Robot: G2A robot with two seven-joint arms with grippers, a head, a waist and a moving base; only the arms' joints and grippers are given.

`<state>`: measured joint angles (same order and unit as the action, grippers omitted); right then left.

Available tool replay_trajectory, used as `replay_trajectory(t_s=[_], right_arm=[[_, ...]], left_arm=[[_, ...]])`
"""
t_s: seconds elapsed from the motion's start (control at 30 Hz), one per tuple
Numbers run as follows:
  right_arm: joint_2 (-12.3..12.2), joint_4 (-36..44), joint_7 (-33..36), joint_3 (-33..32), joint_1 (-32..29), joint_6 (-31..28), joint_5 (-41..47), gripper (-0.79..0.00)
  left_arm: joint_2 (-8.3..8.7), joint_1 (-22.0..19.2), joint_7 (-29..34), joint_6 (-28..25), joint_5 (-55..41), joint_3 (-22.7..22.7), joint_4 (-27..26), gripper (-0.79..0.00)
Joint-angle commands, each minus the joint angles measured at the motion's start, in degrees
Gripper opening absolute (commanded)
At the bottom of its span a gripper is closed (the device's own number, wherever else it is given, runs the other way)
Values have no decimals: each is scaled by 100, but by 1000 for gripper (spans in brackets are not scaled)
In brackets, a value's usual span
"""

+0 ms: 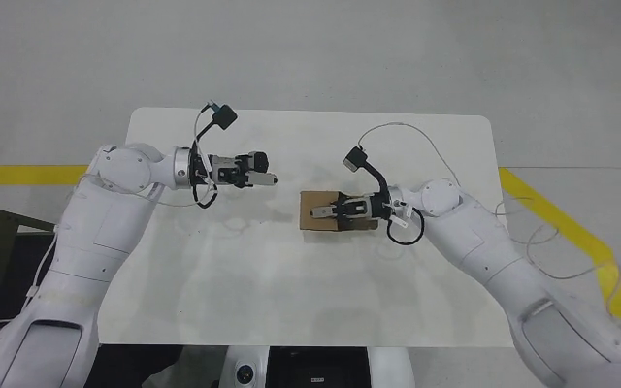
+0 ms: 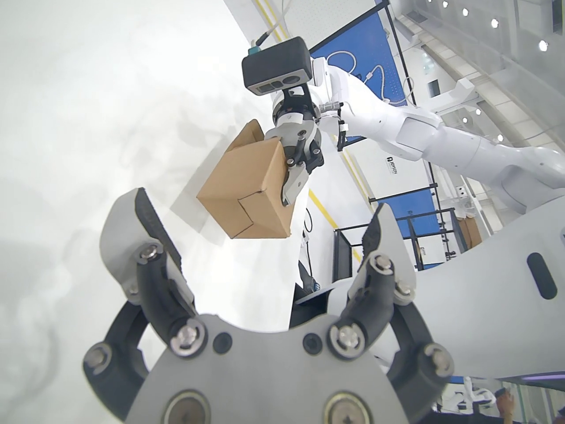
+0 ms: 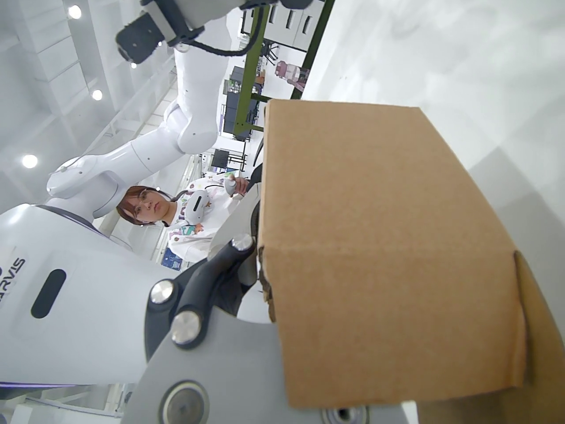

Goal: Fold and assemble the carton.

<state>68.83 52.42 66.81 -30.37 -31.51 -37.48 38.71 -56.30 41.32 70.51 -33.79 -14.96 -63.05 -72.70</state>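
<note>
A brown cardboard carton [image 1: 312,210] [image 2: 247,187] [image 3: 375,244], folded into a box shape with a flap closed on one end, is over the middle of the white table. My right gripper [image 1: 336,208] [image 2: 289,178] is shut on one wall of it, one finger [image 3: 236,233] lying against the outside. The carton is held up clear of the table. My left gripper [image 1: 269,179] [image 2: 259,199] stands open and holds nothing, a short way to the left of the carton and pointing at it.
The white table [image 1: 243,281] has bare surface all around the carton. Yellow tape [image 1: 29,175] marks the floor beyond the table's left and right edges.
</note>
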Motion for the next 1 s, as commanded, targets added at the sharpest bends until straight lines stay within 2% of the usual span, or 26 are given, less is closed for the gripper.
replay_trajectory(t_s=[0.0, 0.27, 0.33, 0.4, 0.43, 0.47, 0.67, 0.97], right_arm=[[84, -195, 28, 77, 81, 28, -6, -785], [433, -790, 33, 285, 375, 33, 69, -785], [500, -892, 25, 313, 422, 25, 79, -582], [554, -951, 14, 331, 452, 14, 90, -419], [575, -973, 8, 336, 461, 8, 96, -252], [591, -989, 1, 339, 470, 1, 90, -6], [629, -958, -103, 271, 447, -104, 160, 0], [561, -832, -172, 108, 374, -173, 130, 0]], left_arm=[[24, 21, -33, -31, 70, -53, -20, 0], [99, 116, -108, -94, 214, -216, -101, 0], [105, 124, -121, -96, 223, -229, -118, 0], [105, 124, -121, -96, 223, -229, -118, 0], [105, 124, -121, -96, 223, -229, -118, 0], [105, 124, -121, -96, 223, -229, -118, 0], [105, 124, -121, -96, 223, -229, -118, 0], [105, 124, -121, -96, 223, -229, -118, 0]])
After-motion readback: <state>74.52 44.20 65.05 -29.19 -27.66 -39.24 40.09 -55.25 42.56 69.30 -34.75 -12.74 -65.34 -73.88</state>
